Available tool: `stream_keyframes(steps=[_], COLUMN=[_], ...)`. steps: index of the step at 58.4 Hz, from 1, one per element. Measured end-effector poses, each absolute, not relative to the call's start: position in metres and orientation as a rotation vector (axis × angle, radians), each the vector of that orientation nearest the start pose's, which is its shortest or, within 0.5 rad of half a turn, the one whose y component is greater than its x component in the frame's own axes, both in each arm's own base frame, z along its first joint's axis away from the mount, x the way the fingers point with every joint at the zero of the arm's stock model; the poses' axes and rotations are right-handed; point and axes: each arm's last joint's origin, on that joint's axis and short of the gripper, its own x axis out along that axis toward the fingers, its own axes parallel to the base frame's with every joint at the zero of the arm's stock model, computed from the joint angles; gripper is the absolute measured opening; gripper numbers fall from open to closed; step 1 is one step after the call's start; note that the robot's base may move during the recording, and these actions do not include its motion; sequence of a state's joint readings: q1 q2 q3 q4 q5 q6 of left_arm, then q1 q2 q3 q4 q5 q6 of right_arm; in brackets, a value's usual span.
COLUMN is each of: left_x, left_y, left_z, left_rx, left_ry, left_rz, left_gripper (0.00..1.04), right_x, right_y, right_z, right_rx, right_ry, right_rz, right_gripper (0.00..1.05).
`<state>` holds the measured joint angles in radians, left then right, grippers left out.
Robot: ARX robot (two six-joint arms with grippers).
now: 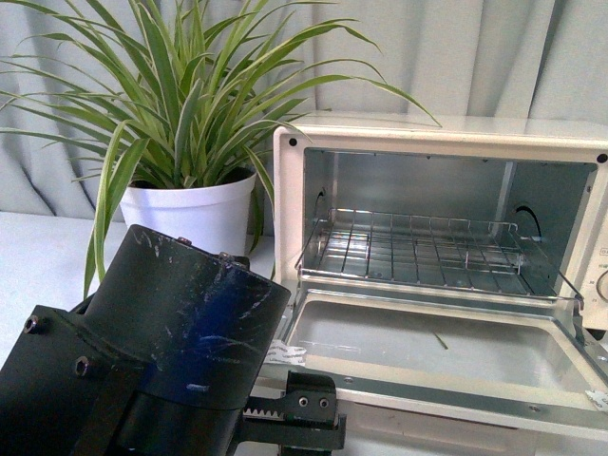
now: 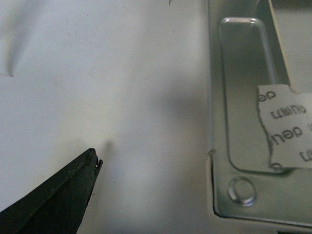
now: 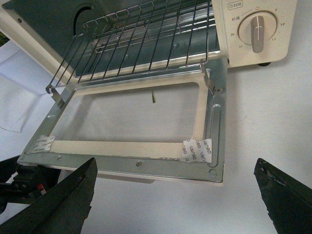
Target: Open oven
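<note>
The cream-white oven (image 1: 446,133) stands at the right with its glass door (image 1: 427,391) dropped flat open. The wire rack (image 1: 408,249) and shiny interior show. In the right wrist view the door frame (image 3: 126,163) lies just beyond my right gripper (image 3: 175,204), which is open and empty over the table in front of the door's front edge. The rack (image 3: 136,44) and a timer knob (image 3: 257,33) show there too. My left gripper (image 1: 302,416) is open and empty, low by the door's left front corner (image 2: 243,195). Only one of its fingers (image 2: 63,202) shows. The bar handle is partly hidden.
A potted spider plant in a white pot (image 1: 190,209) stands left of the oven, behind my left arm (image 1: 161,342). Torn stickers (image 3: 197,148) cling to the door frame. A small leaf scrap (image 1: 440,340) lies on the glass. The white table (image 3: 253,122) runs right of the door.
</note>
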<state>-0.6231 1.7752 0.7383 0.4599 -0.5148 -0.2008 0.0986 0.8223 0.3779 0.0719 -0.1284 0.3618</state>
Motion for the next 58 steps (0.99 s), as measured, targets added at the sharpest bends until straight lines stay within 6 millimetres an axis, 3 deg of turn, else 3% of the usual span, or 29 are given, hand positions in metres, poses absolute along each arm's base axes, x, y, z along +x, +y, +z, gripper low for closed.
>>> stream_keyframes(steps=[16,31,45,58], left_x=[0.253,0.204,0.163,0.139], left_y=[-0.175,-0.158,-0.123,-0.076], left_z=[0.134,0.157,0.176,0.179], left_rx=[0.292,0.263,0.194,0.151], left_ry=[0.453,0.344,0.245,0.208], left_rz=[-0.139,-0.217,-0.233,-0.077], left_gripper=[0.98,0.98,0.98,0.98], right_x=[0.17,0.149,0.118,0.098], right_y=[0.017,0.016,0.017,0.014], right_z=[0.208,0.202,0.195,0.181], right_rx=[0.333,0.295,0.236,0.215], right_ry=[0.409,0.402,0.36,0.307], right_rz=[0.172,0.197,0.232,0.242], right_gripper=[0.95,0.95,0.95,0.95])
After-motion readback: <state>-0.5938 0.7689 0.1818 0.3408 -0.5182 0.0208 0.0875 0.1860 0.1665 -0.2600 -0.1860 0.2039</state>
